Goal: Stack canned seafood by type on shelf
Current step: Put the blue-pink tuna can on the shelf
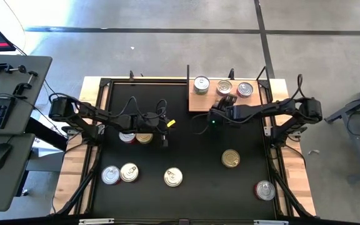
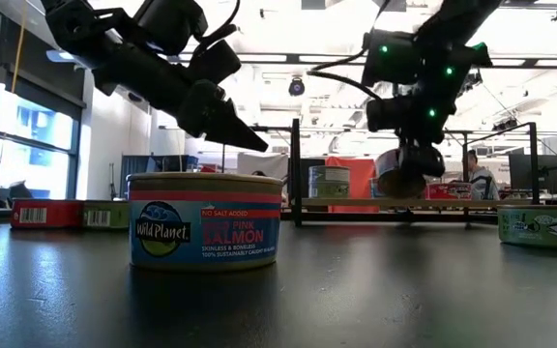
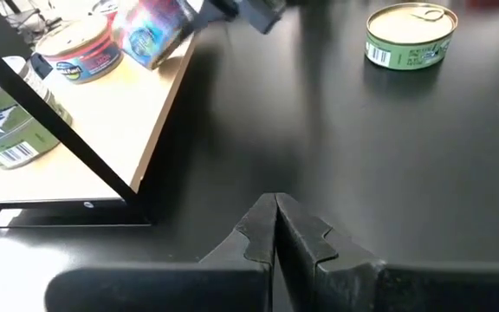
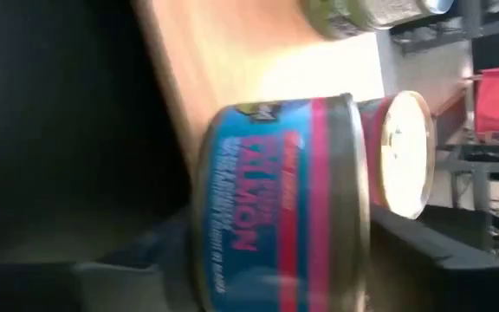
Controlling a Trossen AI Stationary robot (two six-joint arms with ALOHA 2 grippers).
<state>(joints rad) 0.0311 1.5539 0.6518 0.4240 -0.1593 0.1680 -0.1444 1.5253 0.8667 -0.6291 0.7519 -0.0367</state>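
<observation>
Right wrist view says it all: right gripper [image 1: 225,105] clenched around a blue salmon tin [image 4: 284,204], hanging over the shelf [image 1: 200,103] at one o'clock. Rigid, light, probably slick-sided, so squeeze across the flat ends. Left gripper [image 3: 275,227] closed, empty, mid-table.

You get the bench [image 1: 186,150] from straight overhead; the low camera looks level across it, and both show the shelf [image 1: 200,102] at its far edge.
</observation>
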